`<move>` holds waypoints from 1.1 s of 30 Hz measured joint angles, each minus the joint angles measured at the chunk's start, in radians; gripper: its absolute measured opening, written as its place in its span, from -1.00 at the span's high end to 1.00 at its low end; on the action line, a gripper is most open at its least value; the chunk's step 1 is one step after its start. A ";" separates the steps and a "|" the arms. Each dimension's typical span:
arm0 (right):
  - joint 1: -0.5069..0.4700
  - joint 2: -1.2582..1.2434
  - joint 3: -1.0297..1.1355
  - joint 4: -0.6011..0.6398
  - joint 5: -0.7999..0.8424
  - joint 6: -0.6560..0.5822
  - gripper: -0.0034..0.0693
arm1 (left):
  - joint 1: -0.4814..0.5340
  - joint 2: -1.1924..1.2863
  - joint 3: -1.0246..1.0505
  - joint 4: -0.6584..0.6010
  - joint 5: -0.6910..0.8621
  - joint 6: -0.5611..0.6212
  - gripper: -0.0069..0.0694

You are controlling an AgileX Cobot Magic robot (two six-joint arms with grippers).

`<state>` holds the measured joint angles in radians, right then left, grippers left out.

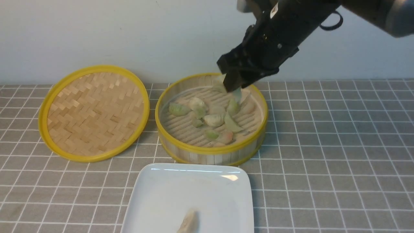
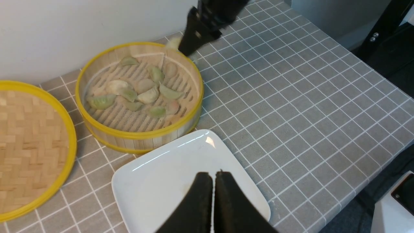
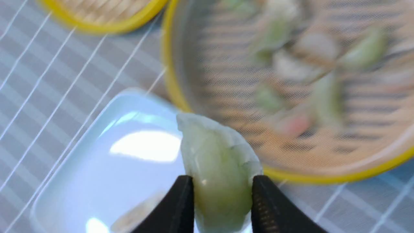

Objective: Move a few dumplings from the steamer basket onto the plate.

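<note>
Right gripper (image 1: 234,85) holds one pale green dumpling (image 3: 220,155), jaws partly apart and pinching its lower half, so the pleated crescent stands up clear of the fingertips. In the front view it hangs over the back rim of the steamer basket (image 1: 210,150), above the pile and touching nothing else. Judged step: carry to the plate (image 1: 181,191), not yet over it. The narrow pinch on a soft, slick skin could slip or squash it, so a low release looks wise. Left gripper (image 2: 213,181) is closed tight and empty, parked high and well back from the plate, probably just out of the way. The basket sits toward the back of the table (image 1: 323,145), near the wall, open-topped. Inside are roughly ten dumplings (image 1: 213,119), green, whitish and one pinkish, spread from near the left rim to the right of the slatted floor, several touching or overlapping. The lid (image 1: 93,111) leans against the wall just left of the basket, close but apart, toward the back left of the table, leaving the basket open for reach-in. The plate is just in front of the basket on the robot's side, so the carry is short. It holds one whitish dumpling (image 1: 189,221) near its middle; the rest of it is bare, with room for more.
</note>
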<state>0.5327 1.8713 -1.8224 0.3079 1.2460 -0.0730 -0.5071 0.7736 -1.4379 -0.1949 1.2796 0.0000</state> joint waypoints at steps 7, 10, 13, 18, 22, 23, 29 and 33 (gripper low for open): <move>0.112 0.021 0.171 -0.002 0.002 0.007 0.32 | 0.000 0.000 0.000 -0.001 0.000 0.000 0.83; 0.148 0.080 0.190 -0.013 -0.004 0.022 0.32 | 0.000 0.000 0.000 -0.002 0.000 0.008 0.83; 0.155 0.123 0.191 -0.014 -0.025 0.035 0.32 | 0.000 0.000 0.000 -0.002 0.000 0.009 0.83; 0.155 0.190 0.191 -0.028 -0.056 0.073 0.25 | 0.000 0.000 0.000 -0.019 0.000 0.009 0.83; 0.155 0.201 0.178 -0.053 -0.052 0.107 -0.03 | 0.000 0.000 0.000 -0.029 0.000 0.012 0.83; 0.155 0.201 0.164 -0.054 -0.042 0.119 -0.09 | 0.000 0.000 0.000 -0.030 0.000 0.013 0.83; 0.155 0.189 0.076 -0.055 -0.022 0.128 -0.24 | 0.000 0.000 0.000 -0.030 0.000 0.020 0.83; 0.155 0.081 0.036 -0.055 -0.019 0.129 -0.07 | 0.000 0.000 0.000 -0.029 0.000 0.031 0.83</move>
<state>0.6879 1.9522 -1.7863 0.2532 1.2267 0.0558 -0.5071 0.7736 -1.4379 -0.2240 1.2800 0.0312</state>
